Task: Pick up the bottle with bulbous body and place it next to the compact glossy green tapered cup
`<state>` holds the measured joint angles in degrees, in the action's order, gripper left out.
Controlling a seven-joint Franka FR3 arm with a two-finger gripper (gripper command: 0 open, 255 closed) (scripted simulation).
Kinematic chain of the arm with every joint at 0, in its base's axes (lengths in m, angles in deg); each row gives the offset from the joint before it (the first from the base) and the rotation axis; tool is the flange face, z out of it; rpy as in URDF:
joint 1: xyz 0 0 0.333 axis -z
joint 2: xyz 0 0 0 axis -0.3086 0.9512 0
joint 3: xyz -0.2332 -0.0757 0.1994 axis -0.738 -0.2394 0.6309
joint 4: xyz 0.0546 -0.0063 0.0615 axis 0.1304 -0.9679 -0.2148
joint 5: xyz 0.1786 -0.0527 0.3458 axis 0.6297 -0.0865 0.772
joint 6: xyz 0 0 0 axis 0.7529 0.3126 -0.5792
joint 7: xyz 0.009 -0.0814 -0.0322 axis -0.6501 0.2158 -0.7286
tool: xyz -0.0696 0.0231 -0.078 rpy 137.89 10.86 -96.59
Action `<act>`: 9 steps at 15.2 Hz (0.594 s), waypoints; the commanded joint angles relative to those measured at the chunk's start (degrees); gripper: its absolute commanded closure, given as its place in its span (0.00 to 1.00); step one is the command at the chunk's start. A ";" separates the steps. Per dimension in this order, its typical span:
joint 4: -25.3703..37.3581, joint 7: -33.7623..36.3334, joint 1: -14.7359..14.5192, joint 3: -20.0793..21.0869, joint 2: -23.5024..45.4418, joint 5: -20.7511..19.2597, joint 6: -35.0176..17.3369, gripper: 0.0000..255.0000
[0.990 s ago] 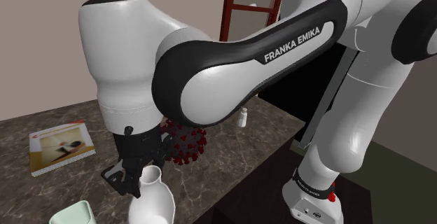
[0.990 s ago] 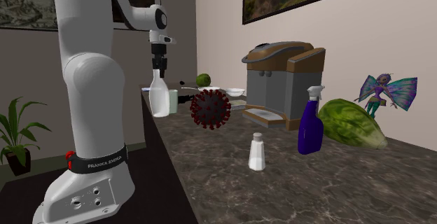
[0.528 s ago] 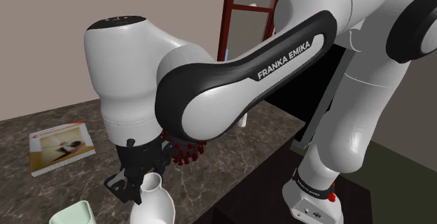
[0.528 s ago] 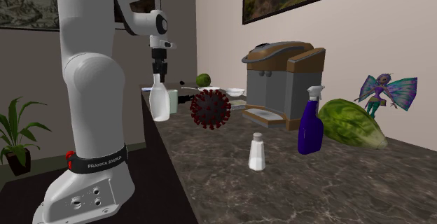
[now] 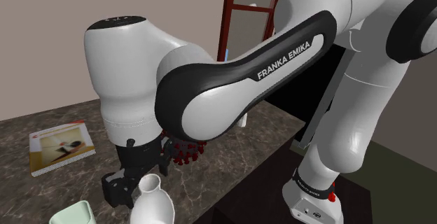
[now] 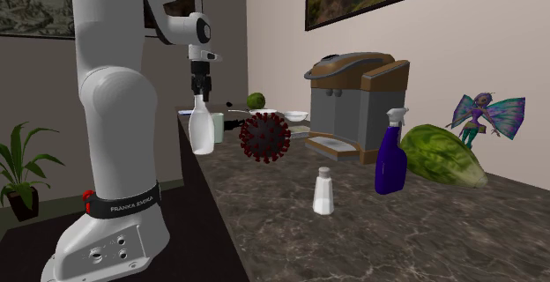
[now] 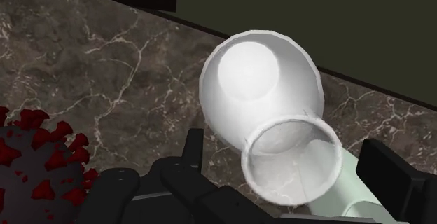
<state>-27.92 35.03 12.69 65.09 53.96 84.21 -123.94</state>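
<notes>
The white bottle [image 7: 262, 82] with a bulbous body and a flared neck stands upright on the dark marble counter [image 7: 105, 54]. Right beside it stands a pale green tapered cup [image 7: 354, 187]. My gripper [image 7: 287, 163] is open astride the bottle's neck, with a black finger [image 7: 190, 151] on each side and a gap to the neck. From the shoulder view the gripper [image 5: 140, 180] hangs over the bottle [image 5: 153, 205], with the cup [image 5: 73, 214] to that view's left. In the second exterior view the bottle [image 6: 202, 130] and cup [image 6: 218, 128] stand together under the gripper [image 6: 202, 93].
A red spiky ball [image 6: 264, 137] sits close behind the bottle. A book [image 5: 61, 145] lies at the shoulder view's left. Farther along the counter are a small shaker [image 6: 324, 191], a blue spray bottle [image 6: 390, 152], a coffee machine [image 6: 357, 104] and a green leafy vegetable [image 6: 445, 157]. The counter's edge runs close by the bottle.
The arm lowered the bottle onto the counter by the cup. The fingers then spread and let go of its neck.
</notes>
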 commanded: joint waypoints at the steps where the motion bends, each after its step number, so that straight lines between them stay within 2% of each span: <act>1: 0.00 0.00 0.00 0.00 0.00 0.00 0.00 0.00; 2: 0.00 0.00 0.00 0.00 0.00 0.00 0.00 0.00; 6: 5.51 -1.42 0.51 -0.13 -2.38 1.94 7.08 0.00; 9: 5.51 -1.42 0.48 -0.16 -2.38 1.95 7.08 0.00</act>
<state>-22.53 33.65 13.16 64.94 51.64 86.09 -117.05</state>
